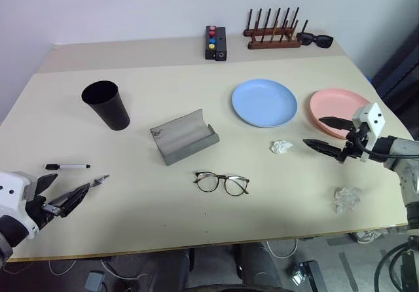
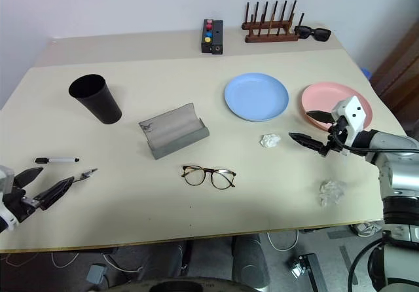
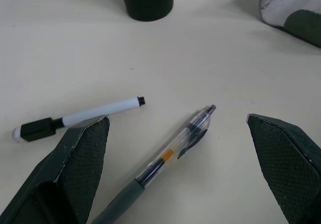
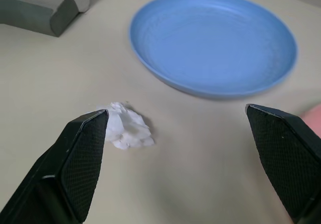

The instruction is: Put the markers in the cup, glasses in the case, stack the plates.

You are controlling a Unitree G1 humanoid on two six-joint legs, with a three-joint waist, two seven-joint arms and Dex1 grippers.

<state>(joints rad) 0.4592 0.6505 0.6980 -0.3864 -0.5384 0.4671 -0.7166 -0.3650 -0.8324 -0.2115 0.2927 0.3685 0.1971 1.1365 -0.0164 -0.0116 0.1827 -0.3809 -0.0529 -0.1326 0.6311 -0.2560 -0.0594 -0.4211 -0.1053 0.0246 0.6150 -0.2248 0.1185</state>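
I held both sets of fingers wide and empty: left gripper [image 1: 69, 197] near the desk's [image 1: 131, 226] front-left corner beside the marker [image 1: 67, 167], right gripper [image 1: 325, 135] by the pink plate [image 1: 327, 105]; glasses [image 1: 221, 182] lay mid-desk, open case [image 1: 182, 137], blue plate [image 1: 264, 102] and cup [image 1: 106, 105] beyond.

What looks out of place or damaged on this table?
Two crumpled paper wads lie loose: one just in front of the blue plate, another near the front right edge. The open grey case has a dark scuff on its lid. Nothing is spilled or toppled.
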